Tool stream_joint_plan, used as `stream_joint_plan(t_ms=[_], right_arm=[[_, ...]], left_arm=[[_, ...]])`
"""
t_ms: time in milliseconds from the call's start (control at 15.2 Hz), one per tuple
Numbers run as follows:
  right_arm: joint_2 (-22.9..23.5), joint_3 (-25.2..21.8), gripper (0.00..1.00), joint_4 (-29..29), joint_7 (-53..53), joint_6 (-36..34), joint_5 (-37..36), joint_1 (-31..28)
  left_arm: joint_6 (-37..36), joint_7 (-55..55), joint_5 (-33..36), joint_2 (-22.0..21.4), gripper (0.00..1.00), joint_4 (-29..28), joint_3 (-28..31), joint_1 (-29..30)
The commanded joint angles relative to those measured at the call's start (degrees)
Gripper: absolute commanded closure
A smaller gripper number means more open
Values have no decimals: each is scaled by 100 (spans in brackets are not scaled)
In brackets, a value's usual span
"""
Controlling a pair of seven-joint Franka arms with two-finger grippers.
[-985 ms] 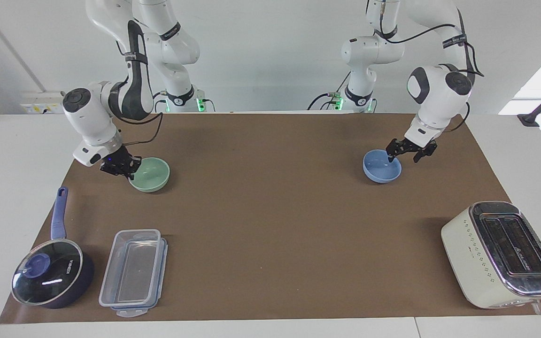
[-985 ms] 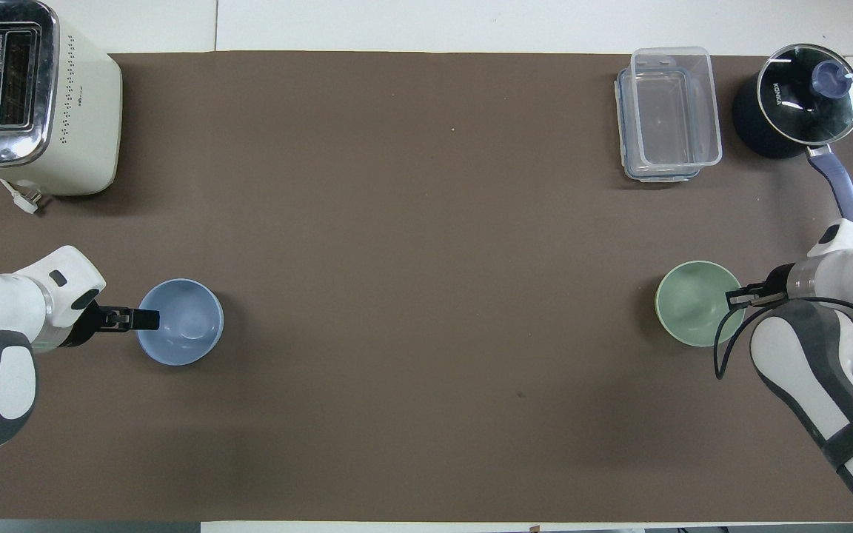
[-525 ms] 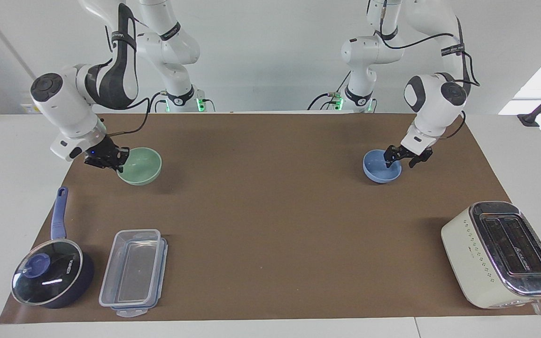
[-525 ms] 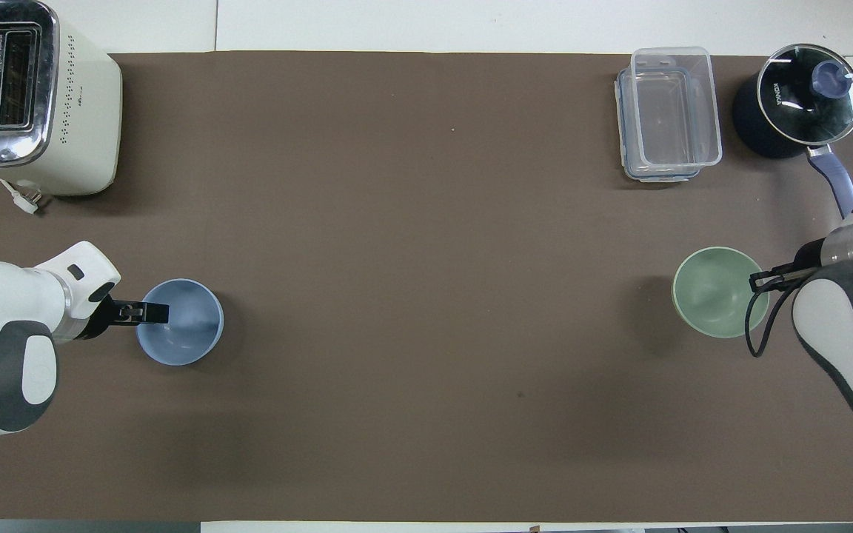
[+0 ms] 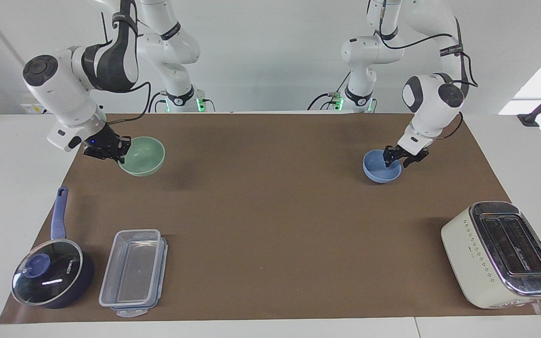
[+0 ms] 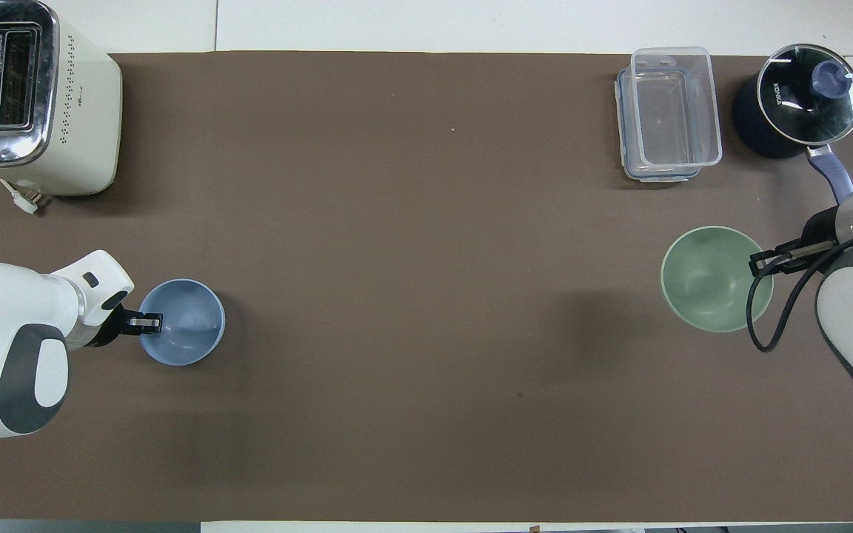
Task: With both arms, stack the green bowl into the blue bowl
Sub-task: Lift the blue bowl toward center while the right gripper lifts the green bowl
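The pale green bowl (image 5: pixel 144 156) (image 6: pixel 715 280) hangs tilted a little above the brown mat at the right arm's end of the table. My right gripper (image 5: pixel 121 152) (image 6: pixel 757 265) is shut on its rim. Its shadow falls on the mat below. The light blue bowl (image 5: pixel 379 172) (image 6: pixel 188 329) sits on the mat at the left arm's end. My left gripper (image 5: pixel 391 159) (image 6: pixel 148 322) is down at this bowl's rim, on the side toward the mat's end.
A cream toaster (image 5: pixel 500 253) (image 6: pixel 27 96) stands farther from the robots than the blue bowl. A clear lidded container (image 5: pixel 134 272) (image 6: pixel 667 111) and a dark blue saucepan (image 5: pixel 50 277) (image 6: pixel 800 104) with a glass lid lie farther out than the green bowl.
My right gripper has lifted the green bowl off the mat and carried it upward. My left gripper has settled closer onto the blue bowl's rim; that bowl has stayed in place.
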Motion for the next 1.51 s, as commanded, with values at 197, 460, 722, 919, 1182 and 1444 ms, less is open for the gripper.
stream_joint_plan(t_ms=[197,460,722,919,1182,1444], right_arm=[[-115,45,100,-16,431,-143,596,210],[-132,54,100,-43,458,-134,642,219],[-141,54,100,-52,458,-143,642,219],[-150,54,100,-60,458,-143,642,219],[-150,54,100,-87,449,-134,642,219],[-185,54,100,-113,449,-152,633,210]], left_arm=[[-70,-15,66,-35,100,15,26,-33],[-1120,-50,-4,52,100,1126,-18,-251],[-1715,-1083,-337,448,100,2168,-18,-1418],[-1433,-1894,-470,614,100,2151,-9,-2272],[-528,-2380,-488,1290,100,2063,-18,-3004],[-88,-2336,-496,1810,100,2072,-27,-3303]])
